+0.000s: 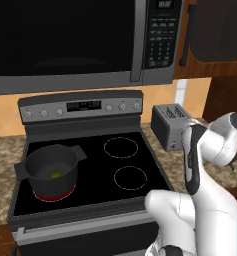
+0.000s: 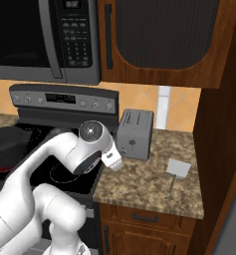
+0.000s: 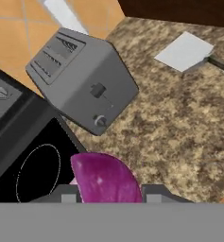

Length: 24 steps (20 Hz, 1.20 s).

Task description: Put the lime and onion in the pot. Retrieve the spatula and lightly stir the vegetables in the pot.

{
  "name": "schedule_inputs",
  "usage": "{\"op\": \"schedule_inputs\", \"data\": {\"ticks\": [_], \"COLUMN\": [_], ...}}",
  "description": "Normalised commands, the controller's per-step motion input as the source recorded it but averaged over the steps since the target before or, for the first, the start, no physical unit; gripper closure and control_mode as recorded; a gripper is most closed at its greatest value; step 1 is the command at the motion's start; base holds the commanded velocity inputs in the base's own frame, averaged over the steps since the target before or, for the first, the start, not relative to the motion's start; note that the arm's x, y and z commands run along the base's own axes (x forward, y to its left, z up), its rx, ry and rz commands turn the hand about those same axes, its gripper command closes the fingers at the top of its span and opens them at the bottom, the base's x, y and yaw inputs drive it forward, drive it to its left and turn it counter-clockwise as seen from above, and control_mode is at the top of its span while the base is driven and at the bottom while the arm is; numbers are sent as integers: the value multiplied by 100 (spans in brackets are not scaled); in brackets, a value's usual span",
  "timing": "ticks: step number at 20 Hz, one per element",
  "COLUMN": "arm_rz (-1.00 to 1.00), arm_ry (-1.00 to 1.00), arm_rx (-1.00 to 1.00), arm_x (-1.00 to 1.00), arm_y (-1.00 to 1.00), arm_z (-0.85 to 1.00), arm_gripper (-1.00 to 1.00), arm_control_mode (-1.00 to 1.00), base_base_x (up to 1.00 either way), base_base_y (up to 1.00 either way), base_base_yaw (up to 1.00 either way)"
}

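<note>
The tool (image 3: 107, 197) is closed on the onion (image 3: 106, 179), whose pink-purple bulb sits between the two dark finger tips at the bottom of the hand view. The held onion hangs above the right edge of the stove (image 3: 19, 156), by a ringed burner (image 3: 37, 171) and the seam where the black cooktop meets the speckled table (image 3: 179, 123). Just beyond stands a grey toaster (image 3: 82, 80), upright on the table near the wall. Farther right on the table lies the spatula (image 2: 177, 170), its pale squarish blade flat and its thin dark handle pointing toward the table's front edge, well apart from the toaster. Over on the stove's front left burner, which glows red, sits the pot (image 1: 51, 169), with the lime (image 1: 56, 175) resting inside on its bottom. A microwave (image 1: 65, 40) hangs above the stove.
</note>
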Motion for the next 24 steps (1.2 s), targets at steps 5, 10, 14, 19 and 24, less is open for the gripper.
{"op": "schedule_inputs", "data": {"ticks": [5,10,14,19,24], "arm_rz": [37,39,30,19,12], "arm_ry": [2,5,1,-7,-6], "arm_rx": [-1,-1,-7,-16,-18], "arm_x": [-24,-6,-3,-34,-18], "arm_y": [100,100,100,100,100], "arm_z": [15,29,62,55,26], "arm_gripper": [100,100,100,100,100], "arm_control_mode": [-100,-100,-100,-100,-100], "base_base_x": [0,0,0,0,0], "base_base_y": [0,0,0,0,0], "base_base_yaw": [0,0,0,0,0]}}
